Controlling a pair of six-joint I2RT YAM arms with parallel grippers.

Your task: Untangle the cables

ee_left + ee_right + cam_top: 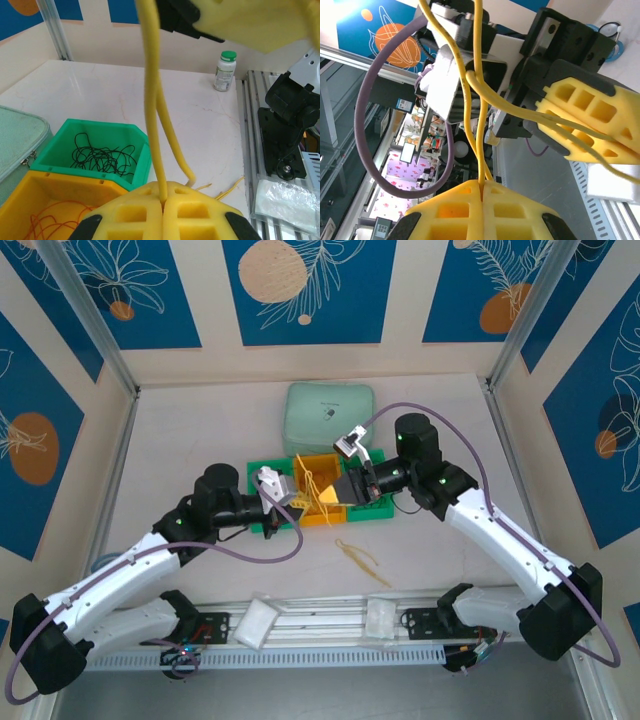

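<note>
Both grippers hold yellow cables over the bins. In the top view my left gripper [293, 503] and right gripper [335, 494] face each other, with thin yellow cables [312, 480] looping between them. In the left wrist view my left gripper [163, 200] is shut on a yellow cable [151, 100] that rises to the right gripper's fingers [250, 22]. My right gripper [483, 186] is likewise shut on yellow cable strands [479, 100], which bend over to the left gripper's fingers [592, 120]. Black cables [100, 157] lie in a green bin [142, 165]. Orange cables [50, 220] lie in a yellow bin [30, 187].
Loose yellow cables [358, 556] lie on the table in front of the bins. A mint-green case [330, 415] stands behind the bins. A white bottle [225, 70] stands near the table edge. White bags [258, 622] rest on the front rail.
</note>
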